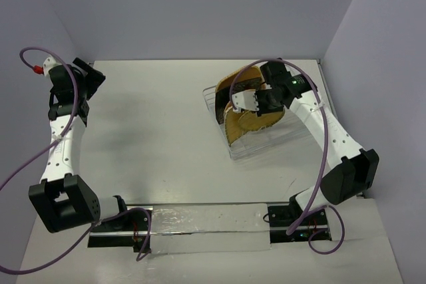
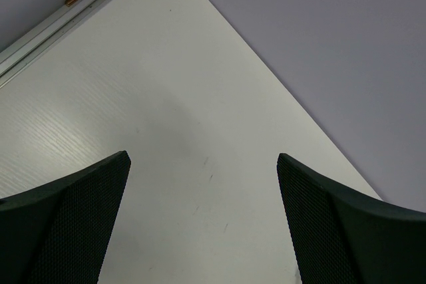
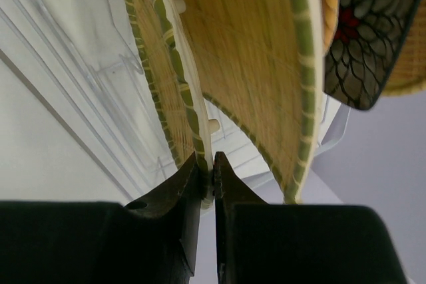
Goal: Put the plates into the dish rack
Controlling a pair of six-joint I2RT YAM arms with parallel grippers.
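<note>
Far right on the surface (image 1: 166,138), the right end effector (image 3: 213,172) clamps the rim of a woven plate (image 3: 160,64) standing on edge in the dish rack (image 1: 279,143); the left end effector (image 2: 203,157) gapes, well away

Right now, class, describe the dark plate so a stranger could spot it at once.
Find the pale dish rack on the table's right side, under the right tool. Beside the tan woven plates there, the dark plate alone shows pale leaf outlines and a red spot.
</note>
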